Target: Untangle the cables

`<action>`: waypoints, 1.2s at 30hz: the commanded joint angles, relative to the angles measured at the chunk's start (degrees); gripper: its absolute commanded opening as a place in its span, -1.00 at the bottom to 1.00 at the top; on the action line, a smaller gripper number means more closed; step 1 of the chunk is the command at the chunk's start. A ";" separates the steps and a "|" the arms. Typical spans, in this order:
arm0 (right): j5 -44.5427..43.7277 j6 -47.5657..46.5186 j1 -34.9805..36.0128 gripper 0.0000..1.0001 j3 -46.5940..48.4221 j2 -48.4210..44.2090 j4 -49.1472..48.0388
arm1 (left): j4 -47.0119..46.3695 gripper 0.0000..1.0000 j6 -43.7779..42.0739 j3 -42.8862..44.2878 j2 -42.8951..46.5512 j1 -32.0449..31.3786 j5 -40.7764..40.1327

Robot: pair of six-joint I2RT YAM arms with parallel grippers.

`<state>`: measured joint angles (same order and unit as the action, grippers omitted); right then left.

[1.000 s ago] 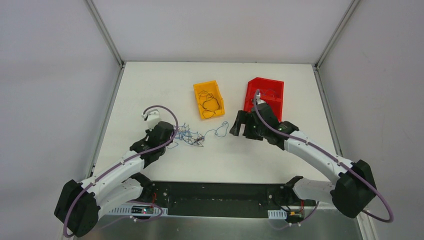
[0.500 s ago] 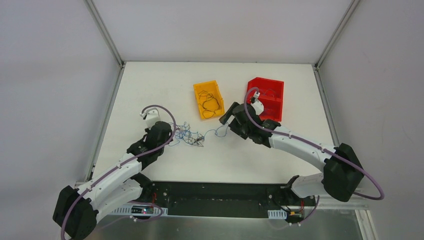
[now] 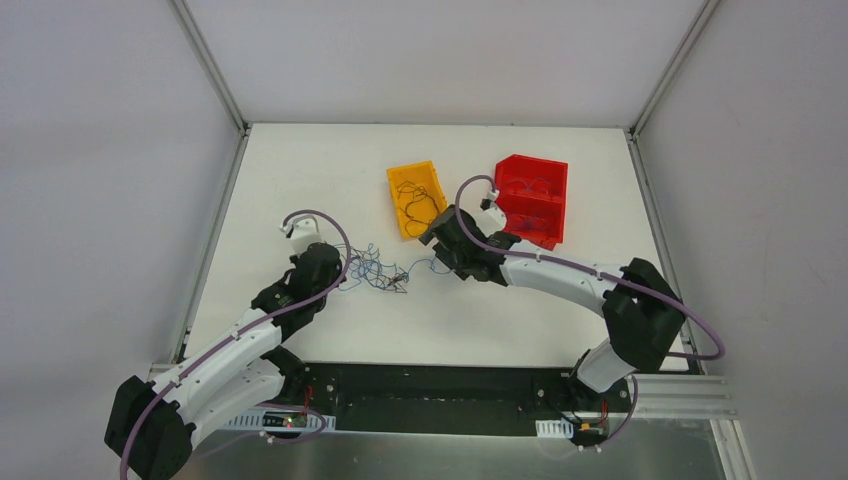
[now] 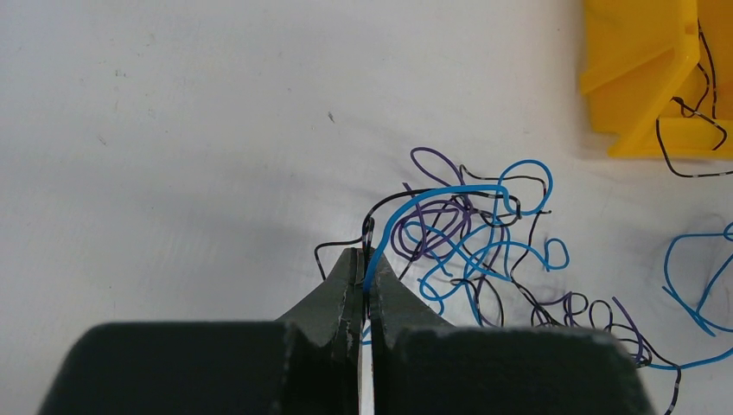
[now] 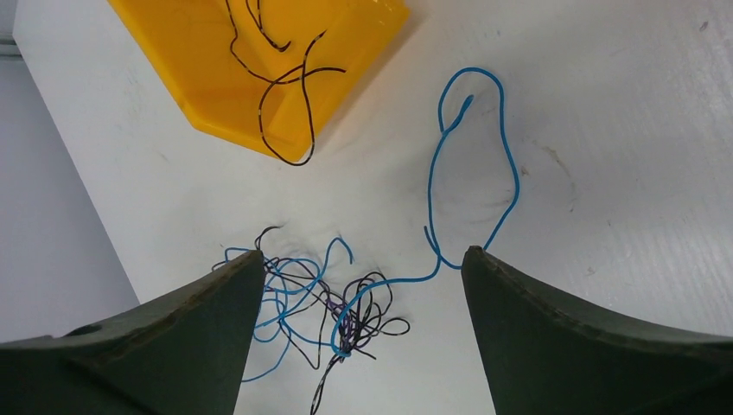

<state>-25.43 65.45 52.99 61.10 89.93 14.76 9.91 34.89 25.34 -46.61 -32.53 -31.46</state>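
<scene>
The cables (image 3: 375, 268) lie as a loose tangle of thin blue, black and purple wires on the white table, left of centre. My left gripper (image 3: 342, 268) sits at the tangle's left edge. In the left wrist view it (image 4: 367, 259) is shut on a blue wire and a black wire that rise out of the tangle (image 4: 471, 242). My right gripper (image 3: 437, 236) hovers open beside the yellow bin's near corner. In the right wrist view it (image 5: 363, 255) has the tangle (image 5: 346, 303) and a long blue strand (image 5: 510, 173) below and between its fingers, touching neither.
A yellow bin (image 3: 394, 200) behind the tangle holds a few black wires, one hanging over its corner (image 5: 290, 130). A red bin (image 3: 530, 162) stands to its right, also with wires inside. Grey walls close in the table on three sides.
My right arm has swung left from in front of the red bin to the yellow bin's near corner, above the blue strand. The left gripper has stayed shut at the tangle.
</scene>
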 commanded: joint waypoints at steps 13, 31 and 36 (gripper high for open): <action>0.27 4.41 0.31 0.38 4.93 6.59 -2.62 | -1.82 -0.98 -1.59 -0.36 -0.43 0.45 1.20; 1.74 5.48 2.19 0.50 -1.82 -7.39 4.00 | -2.48 -0.98 -1.90 -0.16 -1.08 0.45 2.02; 3.79 5.67 2.44 0.51 1.74 -2.94 2.69 | -2.74 -0.98 -2.02 0.09 -1.79 0.45 2.19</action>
<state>-23.86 69.91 55.09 59.86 84.01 19.90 8.80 33.61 25.34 -47.88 -32.53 -30.02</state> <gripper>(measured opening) 0.755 0.014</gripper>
